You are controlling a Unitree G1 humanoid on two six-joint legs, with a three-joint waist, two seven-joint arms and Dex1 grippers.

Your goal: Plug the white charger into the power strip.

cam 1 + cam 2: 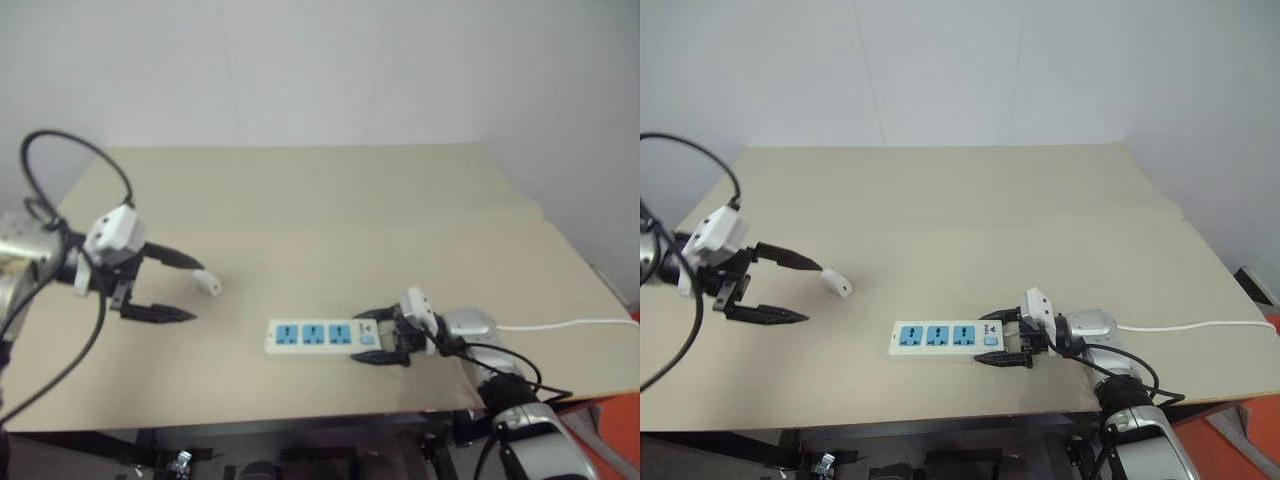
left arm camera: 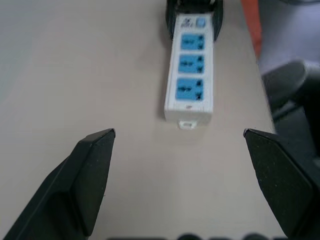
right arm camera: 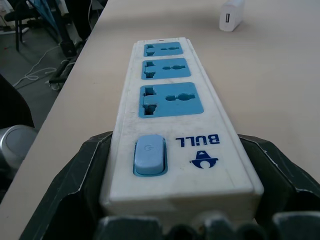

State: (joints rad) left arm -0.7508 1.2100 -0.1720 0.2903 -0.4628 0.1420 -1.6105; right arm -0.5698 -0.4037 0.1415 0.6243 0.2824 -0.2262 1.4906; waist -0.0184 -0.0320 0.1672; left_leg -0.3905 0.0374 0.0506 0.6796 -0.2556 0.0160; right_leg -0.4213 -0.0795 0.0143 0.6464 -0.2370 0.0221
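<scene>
Now your right gripper [image 1: 1007, 342] clamps the long white three-socket power strip [image 1: 945, 337] steady; beyond its far end, your left gripper [image 1: 790, 291] gapes wide beside the small white charger [image 1: 836, 283].

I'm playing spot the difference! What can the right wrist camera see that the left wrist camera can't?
Right wrist view's extras: the white charger lying farther along the table, and the BULL lettering beside the blue switch.

Left wrist view's extras: the left claw, wide open and empty, aimed at the strip's plain end.

Both share: the power strip with its three blue sockets, the tan table, and the right claw hugging the strip's switch end.
</scene>
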